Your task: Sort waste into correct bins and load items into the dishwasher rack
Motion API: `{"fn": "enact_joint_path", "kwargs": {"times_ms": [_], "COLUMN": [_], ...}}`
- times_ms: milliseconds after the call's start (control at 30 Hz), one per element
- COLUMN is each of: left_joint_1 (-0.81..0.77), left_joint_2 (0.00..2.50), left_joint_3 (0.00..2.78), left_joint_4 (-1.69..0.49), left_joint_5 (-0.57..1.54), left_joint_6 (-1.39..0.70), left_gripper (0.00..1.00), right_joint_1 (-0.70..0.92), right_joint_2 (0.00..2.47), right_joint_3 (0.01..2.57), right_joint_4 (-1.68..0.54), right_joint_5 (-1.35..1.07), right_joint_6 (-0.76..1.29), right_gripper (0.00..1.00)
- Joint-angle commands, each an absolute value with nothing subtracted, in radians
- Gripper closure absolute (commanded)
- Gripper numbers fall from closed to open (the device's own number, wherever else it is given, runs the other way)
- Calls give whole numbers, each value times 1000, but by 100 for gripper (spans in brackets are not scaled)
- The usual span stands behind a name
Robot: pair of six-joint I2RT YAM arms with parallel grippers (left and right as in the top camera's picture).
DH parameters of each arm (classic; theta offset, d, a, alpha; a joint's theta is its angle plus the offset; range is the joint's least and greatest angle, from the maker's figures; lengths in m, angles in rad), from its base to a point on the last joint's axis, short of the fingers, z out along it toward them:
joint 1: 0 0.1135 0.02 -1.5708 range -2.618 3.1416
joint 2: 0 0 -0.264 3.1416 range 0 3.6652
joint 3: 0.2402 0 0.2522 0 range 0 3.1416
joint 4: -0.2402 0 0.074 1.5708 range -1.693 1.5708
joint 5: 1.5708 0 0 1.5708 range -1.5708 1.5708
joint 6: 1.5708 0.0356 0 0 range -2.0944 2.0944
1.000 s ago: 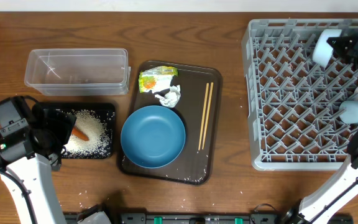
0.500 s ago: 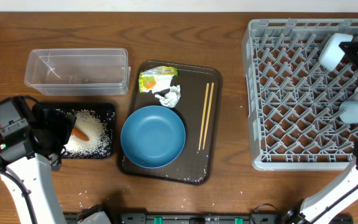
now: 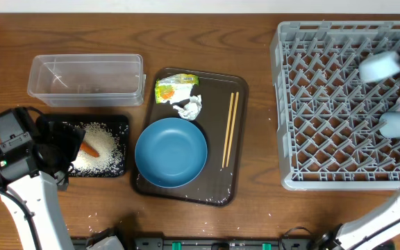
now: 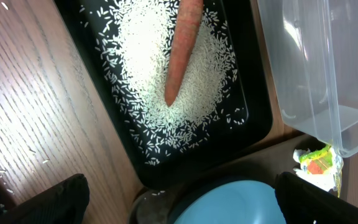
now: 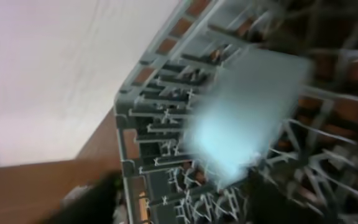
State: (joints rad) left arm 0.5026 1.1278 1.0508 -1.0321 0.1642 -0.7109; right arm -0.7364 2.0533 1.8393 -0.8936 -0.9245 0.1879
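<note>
The right pincer (image 5: 182, 186) is spread, a blurred white cup (image 5: 241, 118) beyond its dark fingers (image 5: 95, 199); only the overhead view places that cup in the far right part of the grey lattice rack (image 3: 311, 104). The left pincer (image 4: 179, 190), spread and empty, hangs near the black tray (image 4: 257, 115) of loose rice (image 4: 142, 62) and a tapered orange carrot (image 4: 182, 50), beside the clear tub (image 4: 316, 62).

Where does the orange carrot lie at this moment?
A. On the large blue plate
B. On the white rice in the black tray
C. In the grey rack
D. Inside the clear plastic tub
B: in the left wrist view the carrot lies on the white rice inside the black tray, beside the clear tub.
</note>
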Motion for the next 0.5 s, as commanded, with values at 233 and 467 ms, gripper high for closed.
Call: {"fn": "enact_joint_path", "kwargs": {"times_ms": [233,467], "left_joint_1": [507,507], "left_joint_2": [1130,1130], "left_joint_3": [1071,1071], "left_joint_4": [-1036,-1036], "left_joint_5": [147,148], "left_joint_6": [-720,-720], "left_gripper": [3,3], "right_joint_1": [-739,-534], "right_joint_2": [1658,1477], "right_joint_3": [1846,1845], "right_joint_4": [-937,-1037], "right_joint_5": [-768,-765], "right_joint_6": [296,256], "right_gripper": [6,4]}}
